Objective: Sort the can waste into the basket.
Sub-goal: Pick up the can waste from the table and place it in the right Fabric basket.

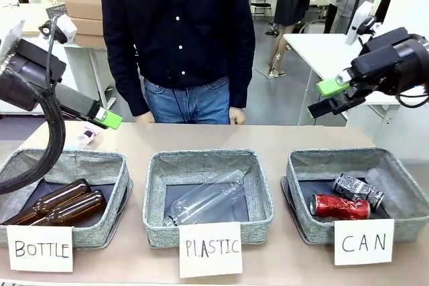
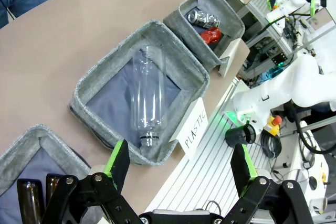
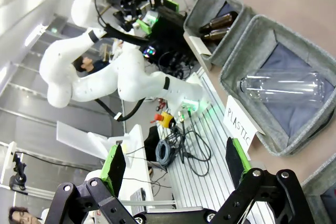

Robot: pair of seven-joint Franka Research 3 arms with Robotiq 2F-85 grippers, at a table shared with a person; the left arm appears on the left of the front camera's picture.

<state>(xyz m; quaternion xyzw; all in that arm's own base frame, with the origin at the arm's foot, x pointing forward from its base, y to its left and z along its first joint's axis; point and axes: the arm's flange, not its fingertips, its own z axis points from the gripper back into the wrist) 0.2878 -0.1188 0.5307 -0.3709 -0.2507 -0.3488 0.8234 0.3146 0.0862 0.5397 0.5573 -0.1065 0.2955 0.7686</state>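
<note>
Inside the CAN basket (image 1: 402,189) at my 4 o'clock I see the red can (image 1: 339,207) touching the black-and-silver can (image 1: 358,189). Up at 9, my left gripper (image 2: 178,167) is spread wide; at 2, my right gripper (image 3: 173,162) likewise, both empty.

two cans (image 1: 350,197), three baskets (image 1: 209,199), three bottles (image 1: 57,205)

Red can (image 1: 339,207) and black-and-silver can (image 1: 358,189) lie inside CAN basket (image 1: 405,191).

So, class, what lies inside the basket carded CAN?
Inside the basket lie a red can and a black-and-silver can, side by side. The near wall hides the floor's front strip.
</note>
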